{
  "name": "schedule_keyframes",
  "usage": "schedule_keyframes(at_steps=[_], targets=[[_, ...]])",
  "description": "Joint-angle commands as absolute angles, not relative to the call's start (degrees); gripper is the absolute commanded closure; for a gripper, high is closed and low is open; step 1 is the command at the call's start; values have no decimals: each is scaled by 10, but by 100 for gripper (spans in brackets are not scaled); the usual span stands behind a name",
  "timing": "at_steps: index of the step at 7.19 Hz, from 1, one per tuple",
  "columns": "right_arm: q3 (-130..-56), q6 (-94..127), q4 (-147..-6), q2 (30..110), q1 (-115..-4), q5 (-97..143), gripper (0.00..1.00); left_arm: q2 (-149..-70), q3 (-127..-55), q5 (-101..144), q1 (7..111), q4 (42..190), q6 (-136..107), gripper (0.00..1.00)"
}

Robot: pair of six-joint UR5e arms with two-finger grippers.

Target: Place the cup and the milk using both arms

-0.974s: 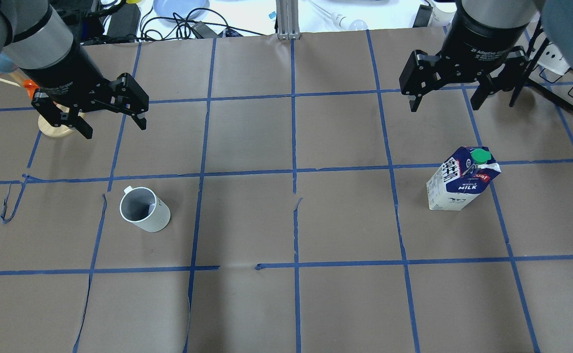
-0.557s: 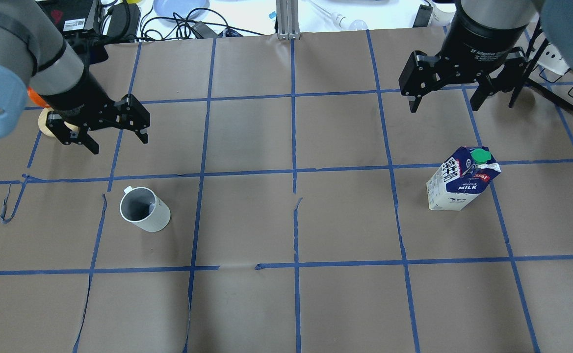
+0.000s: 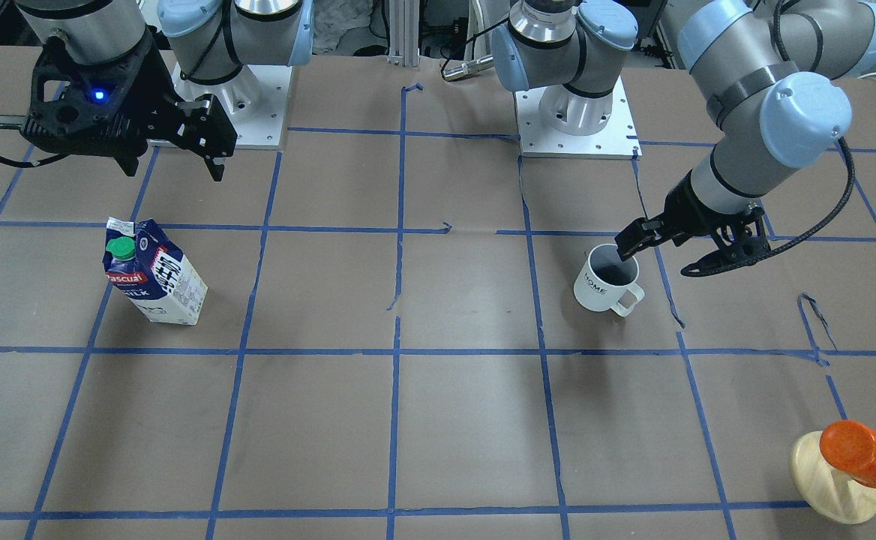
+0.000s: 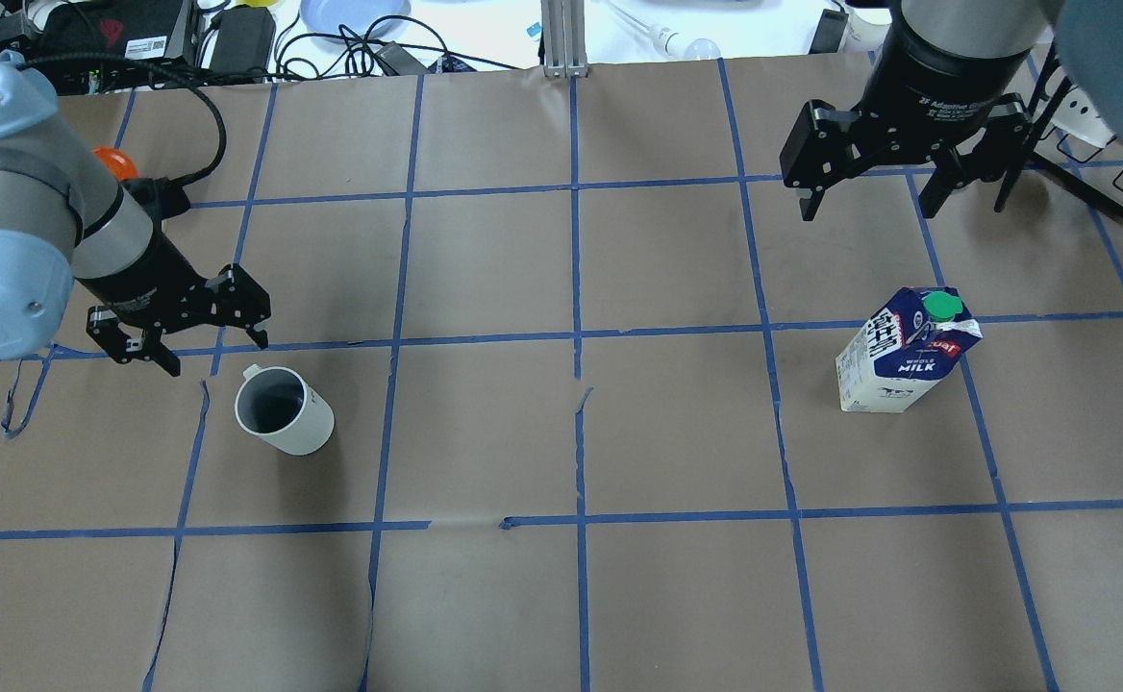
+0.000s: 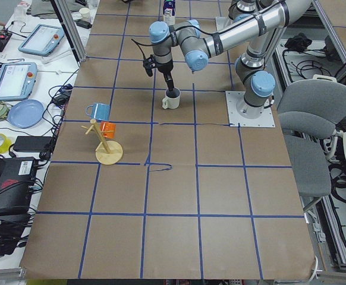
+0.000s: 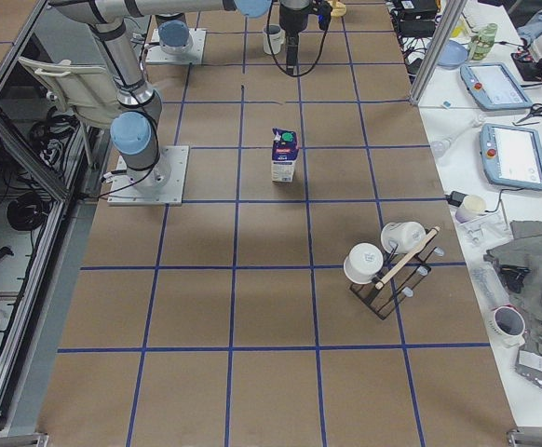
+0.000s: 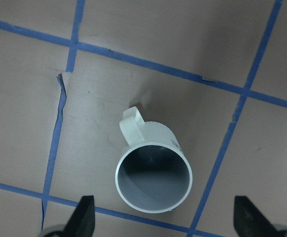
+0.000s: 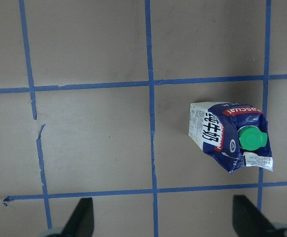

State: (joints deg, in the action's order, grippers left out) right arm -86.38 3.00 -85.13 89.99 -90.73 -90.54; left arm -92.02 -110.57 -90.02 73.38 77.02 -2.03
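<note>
The white cup [image 4: 283,411] stands upright on the brown paper, handle to the far left; it also shows in the front view [image 3: 607,279]. My left gripper [image 4: 215,354] is open and empty, just beyond the cup and a little to its left. In the left wrist view the cup [image 7: 153,173] lies between and ahead of the two fingertips [image 7: 87,210]. The blue and white milk carton [image 4: 908,351] stands upright with its green cap on top. My right gripper [image 4: 867,211] is open and empty, high above the table and beyond the carton, which shows in the right wrist view [image 8: 227,136].
An orange cup-like thing on a pale wooden stand [image 3: 850,457] sits at the far left, with a blue mug [image 5: 98,110] hanging there. A black rack with white mugs [image 6: 387,265] stands at the far right. Cables and a blue plate [image 4: 350,14] lie beyond the far edge.
My left gripper has moved nearer and lower, from beside the wooden stand to just beyond the cup. The right gripper, cup and carton have stayed put.
</note>
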Motion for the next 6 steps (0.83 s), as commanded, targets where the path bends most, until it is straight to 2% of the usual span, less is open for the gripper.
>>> schedule_keyframes(at_steps=[1,3,4,5,6], targets=[[-865,33,-860,879,-908,-900,0,-938,-1135,-923,713,768,-25,0],[-865,30,-862,863,-908,-902,0,-962,-1136,-924,711,759,-27,0],[-867,24,-861,855,-908,-903,0,-974,-1136,-923,711,754,-28,7],[-869,25,-862,852,-908,-904,0,-983,-1136,-920,711,754,-29,22],[-869,25,-861,853,-908,-904,0,-996,-1136,-918,711,752,-30,30]])
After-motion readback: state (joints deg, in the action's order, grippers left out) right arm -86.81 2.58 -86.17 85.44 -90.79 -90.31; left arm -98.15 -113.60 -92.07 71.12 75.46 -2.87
